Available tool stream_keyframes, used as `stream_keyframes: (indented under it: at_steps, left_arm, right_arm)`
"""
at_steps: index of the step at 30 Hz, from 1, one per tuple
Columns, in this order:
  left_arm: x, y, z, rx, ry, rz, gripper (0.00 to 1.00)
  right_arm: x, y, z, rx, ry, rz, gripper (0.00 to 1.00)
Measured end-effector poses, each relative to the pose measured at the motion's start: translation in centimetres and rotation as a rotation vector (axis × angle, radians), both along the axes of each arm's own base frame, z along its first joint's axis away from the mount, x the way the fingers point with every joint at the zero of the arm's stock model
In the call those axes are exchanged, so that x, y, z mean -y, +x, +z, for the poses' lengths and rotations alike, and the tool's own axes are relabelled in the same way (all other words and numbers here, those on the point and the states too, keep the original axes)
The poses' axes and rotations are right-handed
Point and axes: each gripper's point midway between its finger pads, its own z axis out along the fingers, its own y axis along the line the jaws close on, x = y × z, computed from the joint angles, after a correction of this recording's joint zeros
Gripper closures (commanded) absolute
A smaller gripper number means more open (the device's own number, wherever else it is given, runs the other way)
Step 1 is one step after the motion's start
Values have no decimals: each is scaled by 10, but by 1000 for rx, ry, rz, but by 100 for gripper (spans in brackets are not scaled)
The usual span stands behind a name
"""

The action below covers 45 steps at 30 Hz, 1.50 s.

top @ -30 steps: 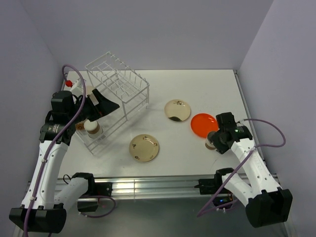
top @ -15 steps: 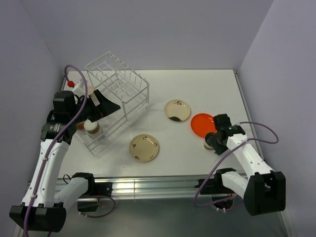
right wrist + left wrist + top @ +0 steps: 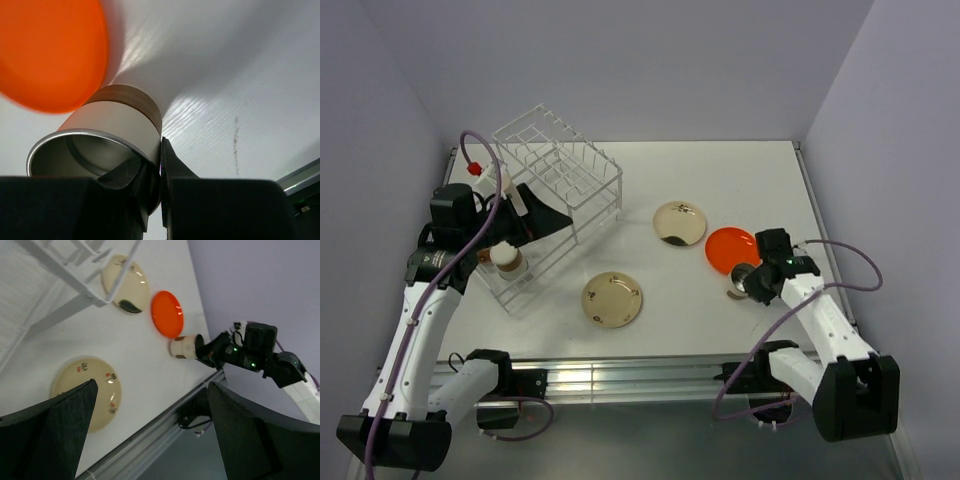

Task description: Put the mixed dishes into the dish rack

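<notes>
A beige cup (image 3: pixel 107 125) with a brown base and a metal-lined inside stands upright beside the orange plate (image 3: pixel 730 250). My right gripper (image 3: pixel 156 165) is shut on the cup's wall at the rim, one finger inside and one outside. The cup (image 3: pixel 737 291) and the right gripper (image 3: pixel 750 284) sit near the table's right front. Two cream plates (image 3: pixel 679 223) (image 3: pixel 612 299) lie flat mid-table. The white wire dish rack (image 3: pixel 560 170) stands at back left. My left gripper (image 3: pixel 545 215) hangs open and empty over its lower tray; in its own view the left gripper (image 3: pixel 150 432) holds nothing.
A pale cup (image 3: pixel 506 258) stands upside down in the rack's flat tray section. The table's front rail (image 3: pixel 650 375) runs in front of the cup and under the right arm. The right wall is near the orange plate (image 3: pixel 167 313).
My right gripper has closed from half open onto the cup's rim and moved slightly down. The left arm has shifted right a little, still open.
</notes>
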Motion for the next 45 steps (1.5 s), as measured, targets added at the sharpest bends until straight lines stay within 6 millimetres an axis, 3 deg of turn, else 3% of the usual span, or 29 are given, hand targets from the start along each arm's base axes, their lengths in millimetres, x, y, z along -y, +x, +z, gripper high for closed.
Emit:
stream_keyframes:
  at_steps: [3,11,18,25,28,31,45]
  left_arm:
    - [17,-8,9,26,-76,-96,1]
    - [45,-33,30,38,-284,-246,5]
    - [71,-51,43,3,-411,-351,1]
    - [98,-69,53,-25,-476,-448,1]
    - [108,-74,59,-26,-499,-478,1]
    - [115,-79,62,-32,-517,-506,1]
    - [117,-94,95,18,-593,-570,1]
  right_arm:
    - [-16,6,24,121,75,79,100]
    - [-110,35,166,559,455,523,100]
    - [-179,28,225,700,741,826,100]
    - [-247,0,294,798,973,1112,100]
    - [-264,-9,314,824,1044,1185,100]
    - [-276,-12,320,818,1090,1220,100]
    - [-278,-25,348,924,1114,1278,100]
